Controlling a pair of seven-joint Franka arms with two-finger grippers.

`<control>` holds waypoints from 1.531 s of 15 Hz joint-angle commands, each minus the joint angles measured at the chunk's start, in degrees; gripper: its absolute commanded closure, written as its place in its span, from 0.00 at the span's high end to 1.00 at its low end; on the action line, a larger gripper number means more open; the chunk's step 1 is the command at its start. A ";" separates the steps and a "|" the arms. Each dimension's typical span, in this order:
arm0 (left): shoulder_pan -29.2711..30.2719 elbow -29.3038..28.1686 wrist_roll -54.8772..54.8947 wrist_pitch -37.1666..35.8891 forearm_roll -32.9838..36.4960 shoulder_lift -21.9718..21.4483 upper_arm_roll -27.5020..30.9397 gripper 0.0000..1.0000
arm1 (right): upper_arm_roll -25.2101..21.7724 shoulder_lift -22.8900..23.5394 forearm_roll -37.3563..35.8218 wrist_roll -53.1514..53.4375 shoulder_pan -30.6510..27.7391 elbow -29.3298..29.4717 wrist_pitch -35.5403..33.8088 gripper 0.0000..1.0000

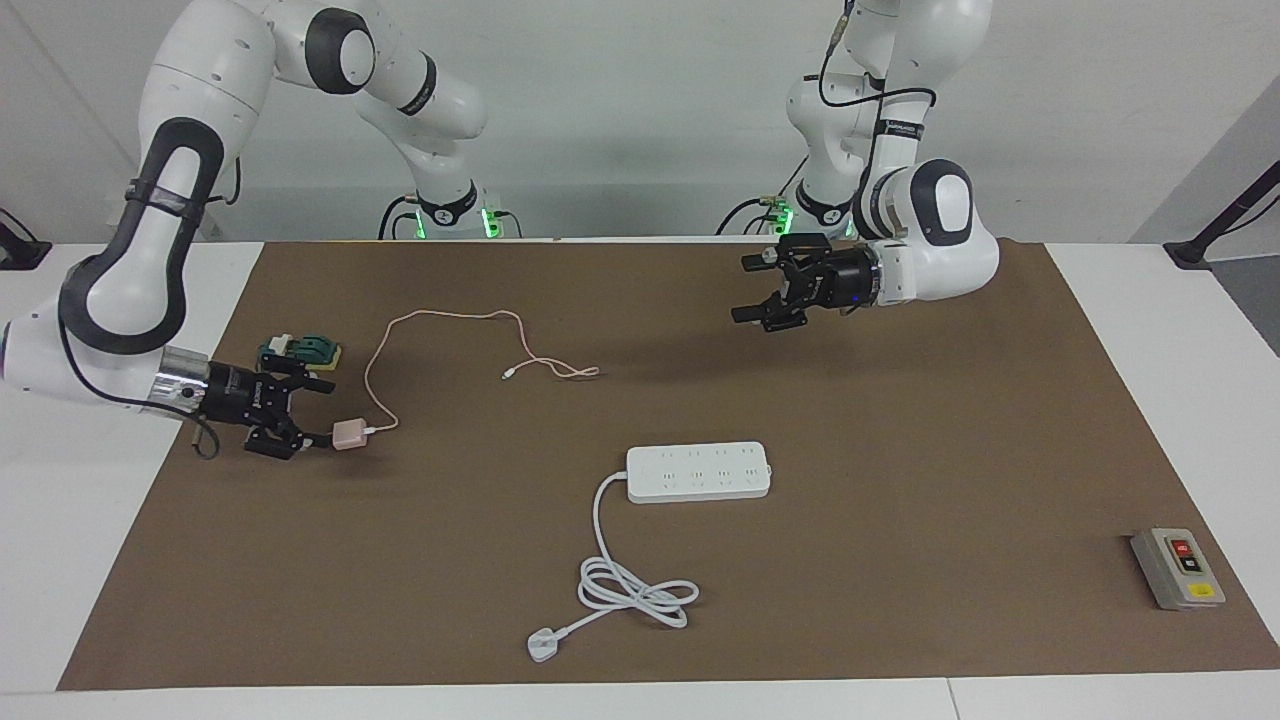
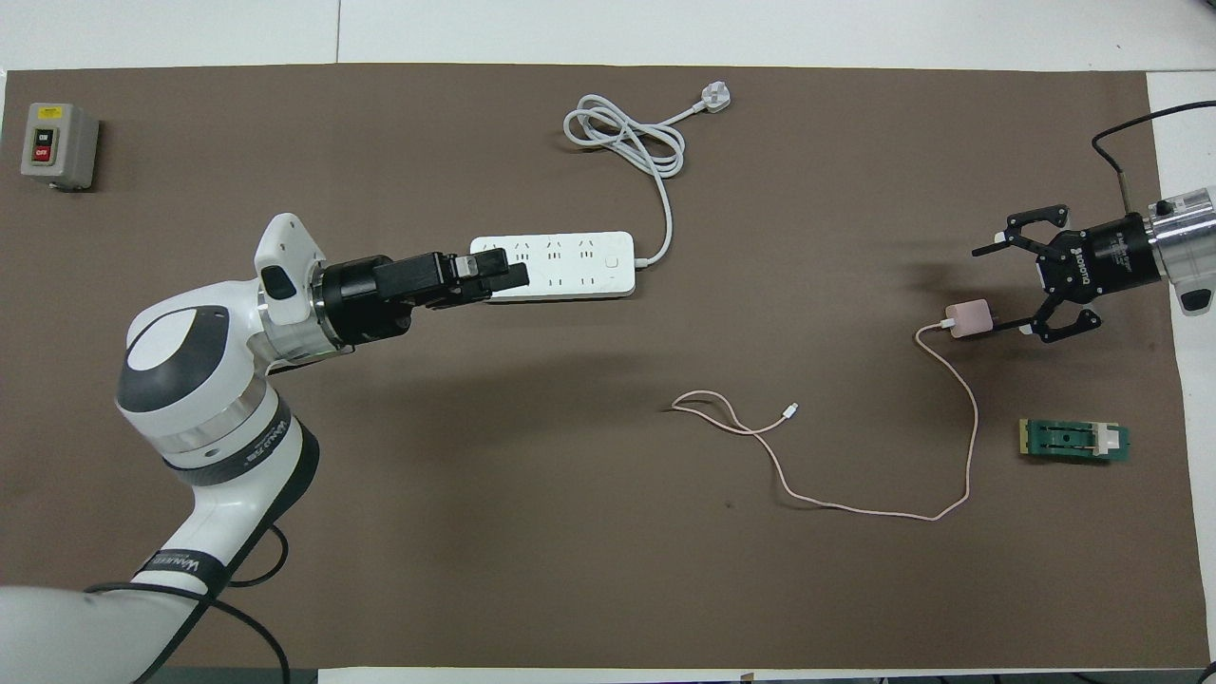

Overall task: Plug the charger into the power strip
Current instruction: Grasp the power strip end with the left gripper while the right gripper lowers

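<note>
The right gripper (image 1: pixel 305 414) fingers are spread wide beside the small pink cube charger (image 1: pixel 349 434) (prongs toward them); left gripper (image 1: pixel 748 288) fingers spread, holding nothing

Left hand (image 2: pixel 508 275) hides one end of the power strip (image 2: pixel 570 266).

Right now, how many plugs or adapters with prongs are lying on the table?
2. The pink charger lies toward the right arm's end, beside the open right claw. The white flat plug ends the power strip cord, farther from the robots than the strip. None seems hidden.
</note>
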 commanded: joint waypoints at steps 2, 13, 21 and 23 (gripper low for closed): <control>-1.69 5.63 1.42 -0.03 -1.35 4.83 0.62 1.00 | 0.01 0.11 1.13 -3.40 -0.28 -3.09 1.96 1.00; -6.43 -1.56 -1.03 9.19 -1.17 3.26 0.53 1.00 | -0.08 3.71 3.94 -10.51 -5.12 -5.31 -1.62 1.00; -8.98 -1.22 -3.59 10.60 -2.66 3.25 0.35 1.00 | -0.26 7.40 3.59 -11.94 -4.68 1.20 -3.84 1.00; -9.77 -0.34 -3.15 10.34 -3.63 3.43 0.35 1.00 | -0.26 7.85 3.50 -12.03 -4.77 1.29 -3.49 1.00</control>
